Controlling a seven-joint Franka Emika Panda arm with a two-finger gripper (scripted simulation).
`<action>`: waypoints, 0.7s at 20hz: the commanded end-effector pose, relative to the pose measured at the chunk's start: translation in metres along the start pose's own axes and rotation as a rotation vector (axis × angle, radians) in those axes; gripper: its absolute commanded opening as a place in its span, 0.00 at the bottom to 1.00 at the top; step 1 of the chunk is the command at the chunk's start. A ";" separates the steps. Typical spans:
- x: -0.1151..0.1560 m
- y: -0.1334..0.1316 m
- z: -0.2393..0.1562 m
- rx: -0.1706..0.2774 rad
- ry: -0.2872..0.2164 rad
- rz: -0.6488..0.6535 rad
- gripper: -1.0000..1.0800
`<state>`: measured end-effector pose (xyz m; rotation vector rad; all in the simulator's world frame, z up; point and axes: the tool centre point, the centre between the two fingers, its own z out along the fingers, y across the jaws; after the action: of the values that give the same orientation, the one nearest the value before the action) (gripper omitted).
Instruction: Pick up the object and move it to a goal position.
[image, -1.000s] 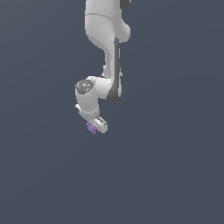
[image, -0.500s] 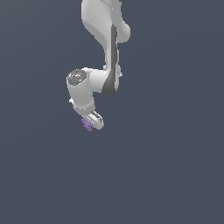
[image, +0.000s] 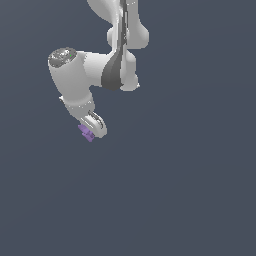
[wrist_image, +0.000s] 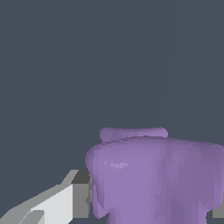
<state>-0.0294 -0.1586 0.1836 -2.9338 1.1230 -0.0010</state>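
While clamped between the white gripper's (image: 90, 131) closed fingers (wrist_image: 65, 203), small light-purple notched block (image: 86, 133) left of frame centre, plain dark slate-grey backdrop (image: 190, 190) all around

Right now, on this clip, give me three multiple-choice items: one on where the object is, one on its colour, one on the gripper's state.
1. Where is the purple piece?
A. At the gripper's tip, toward the exterior view's left
B. Lying alone far from the arm
C. Up by the arm's base

2. What colour is the piece?
A. Red
B. Light purple
C. Green

3. What is the gripper doing?
A. Open with nothing in it
B. Out of sight in both views
C. Shut on the piece

Answers:
1 A: in the exterior view the purple piece sits at the tip of the gripper.
2 B: the wrist view shows it light purple.
3 C: in the wrist view a grey finger pad presses against the piece's side, and the exterior view shows no visible support below it.
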 end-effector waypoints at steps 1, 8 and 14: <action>0.009 0.006 -0.027 -0.001 0.000 0.000 0.00; 0.034 0.018 -0.097 -0.001 0.000 0.000 0.00; 0.051 0.025 -0.139 -0.001 0.000 0.000 0.00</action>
<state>-0.0098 -0.2077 0.3134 -2.9344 1.1236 -0.0024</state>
